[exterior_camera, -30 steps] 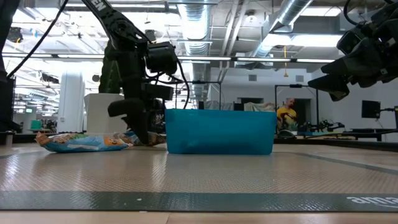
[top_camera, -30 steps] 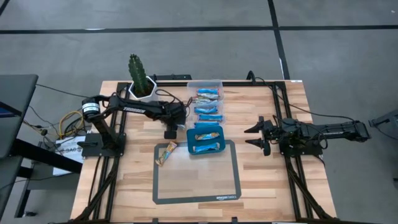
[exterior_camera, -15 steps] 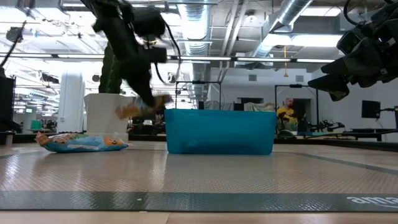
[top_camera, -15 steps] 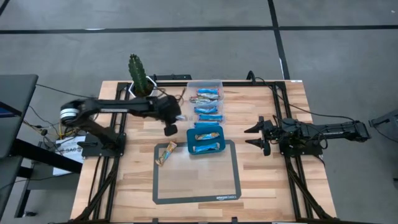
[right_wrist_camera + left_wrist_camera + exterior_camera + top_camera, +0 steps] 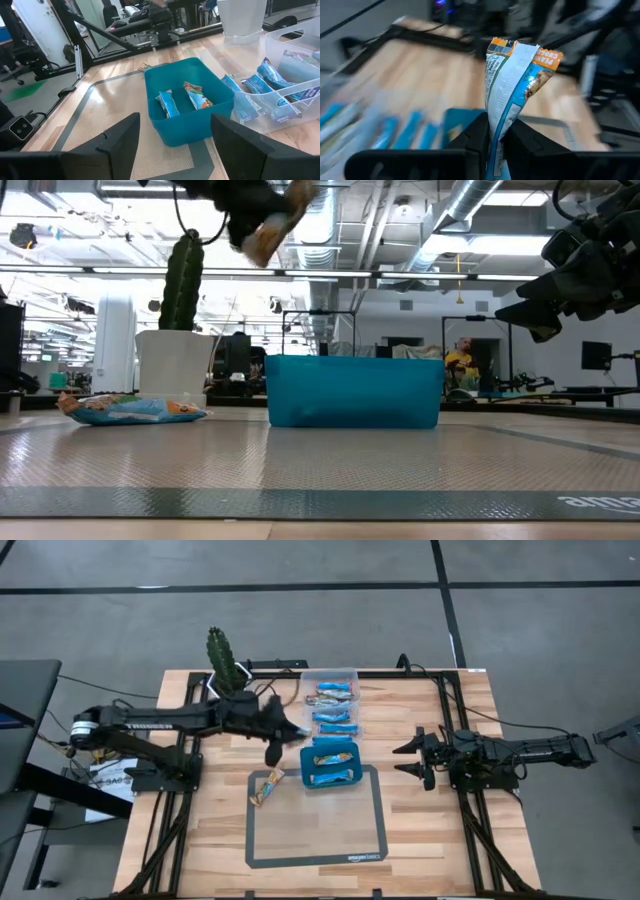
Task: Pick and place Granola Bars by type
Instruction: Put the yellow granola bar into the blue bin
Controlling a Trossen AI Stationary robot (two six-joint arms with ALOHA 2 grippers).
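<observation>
My left gripper (image 5: 289,728) is high above the table just left of the clear box (image 5: 333,700) and the teal tray (image 5: 330,765), shut on a granola bar (image 5: 517,80) in a blue, white and orange wrapper, which also shows in the low view (image 5: 274,222). Two bars lie in the tray (image 5: 186,100). Several blue bars (image 5: 260,85) lie in the clear box. One tan bar (image 5: 266,785) lies flat on the mat's left edge. My right gripper (image 5: 412,758) hangs open above the table, right of the tray. My left gripper pinches the bar between its two fingers (image 5: 479,135) at one end of the wrapper (image 5: 496,131). The rest of the bar sticks out past the fingertips, bent a little along its length. It is lifted clear of the table and everything on it.
A cactus in a white pot (image 5: 225,665) stands at the far edge, left of the clear box. A grey-rimmed mat (image 5: 315,830) covers the near middle, and the tray stands on its far edge. Black frame rails (image 5: 160,810) run along the table's left and right sides.
My left gripper has risen from the table surface beside the clear box to high above it, carrying the bar clear, and has swung a little toward the tray as the arm stretched out. The right arm has kept still.
</observation>
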